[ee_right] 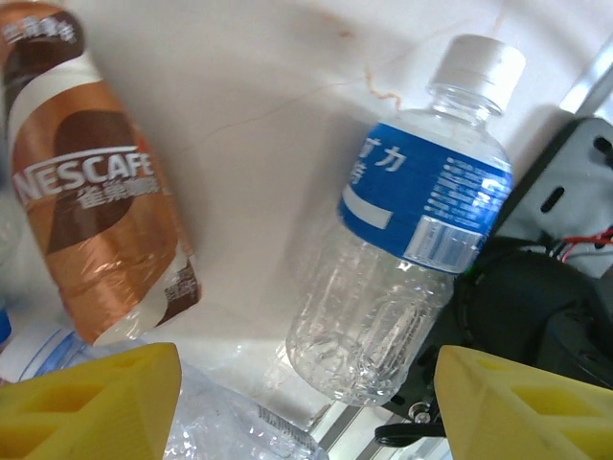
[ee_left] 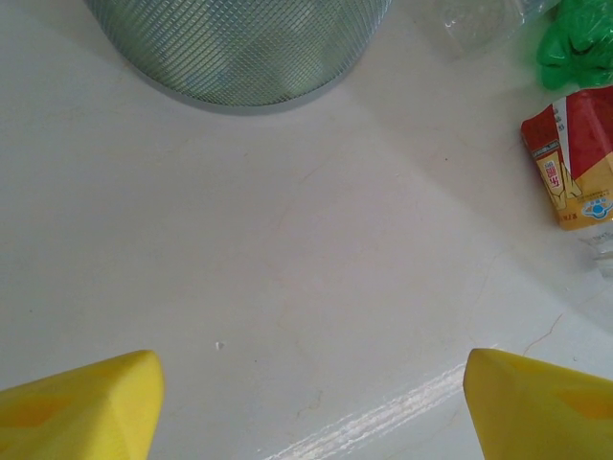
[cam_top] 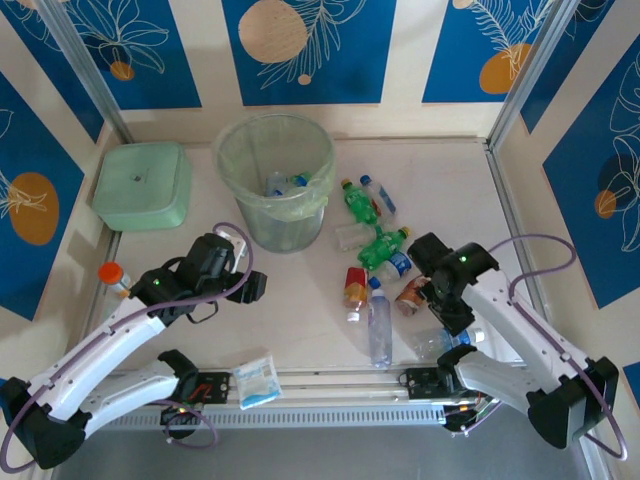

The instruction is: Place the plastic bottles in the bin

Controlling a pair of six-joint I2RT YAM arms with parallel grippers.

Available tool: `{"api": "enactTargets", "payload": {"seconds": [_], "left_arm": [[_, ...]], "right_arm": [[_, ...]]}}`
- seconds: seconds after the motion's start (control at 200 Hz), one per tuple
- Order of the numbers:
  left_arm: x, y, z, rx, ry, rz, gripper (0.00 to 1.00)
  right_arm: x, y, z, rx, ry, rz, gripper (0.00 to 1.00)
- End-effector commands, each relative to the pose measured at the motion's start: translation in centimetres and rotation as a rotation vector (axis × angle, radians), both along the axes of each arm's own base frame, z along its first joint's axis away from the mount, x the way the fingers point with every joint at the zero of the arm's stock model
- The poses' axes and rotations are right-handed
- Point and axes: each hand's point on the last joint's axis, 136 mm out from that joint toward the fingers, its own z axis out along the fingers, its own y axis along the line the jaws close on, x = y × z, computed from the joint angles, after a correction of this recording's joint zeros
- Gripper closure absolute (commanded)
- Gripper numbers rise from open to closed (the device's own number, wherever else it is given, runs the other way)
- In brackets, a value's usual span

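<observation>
a: where is your left claw [ee_left: 311, 407] right now?

b: it hangs over bare table [ee_left: 287, 268], fingers spread wide, nothing between them. the bin [ee_left: 239, 48] stands straight ahead of it and a little left, apart from the fingertips.

a: any bottles near that claw?

b: off to its right. a red-labelled bottle [ee_left: 570, 158] lies ahead of my right finger, and a green bottle [ee_left: 579, 43] lies beyond that one, level with the bin.

a: and the right claw [ee_right: 306, 402]?

b: spread too, pinching nothing. a clear bottle with a blue label [ee_right: 412, 220] lies on the table just ahead of it. its base sits in the gap, closer to my right finger, and its white cap points away and to the right. i can't tell whether the finger touches it.

a: anything else there?

b: a brown coffee bottle [ee_right: 96, 220] lies ahead of my left finger, and a crumpled clear bottle [ee_right: 220, 422] sits just beside that finger.
</observation>
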Motion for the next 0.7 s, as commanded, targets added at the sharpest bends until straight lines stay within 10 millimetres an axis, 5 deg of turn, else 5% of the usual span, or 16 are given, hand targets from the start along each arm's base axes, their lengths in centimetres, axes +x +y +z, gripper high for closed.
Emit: {"api": "enactTargets", "payload": {"seconds": [0.0,0.53,0.695], "left_arm": [[0.1,-0.4,0.6,-0.016,-0.019,-0.029,0.19],[0.1,-0.3,0.9,-0.02,-0.028,-0.027,0.19],[0.1,-0.1,1.0,-0.018,-0.036,-0.022,0.19]], "right_arm": [[-2.1,-0.6,-1.1,0.013,0.085,-0.148,0.28],[-3.1,0.2,-7.8,0.169,0.178,-0.291,0.29],[-0.6,1.1,-9.0,0.257,0.085,-0.249,0.27]]}}
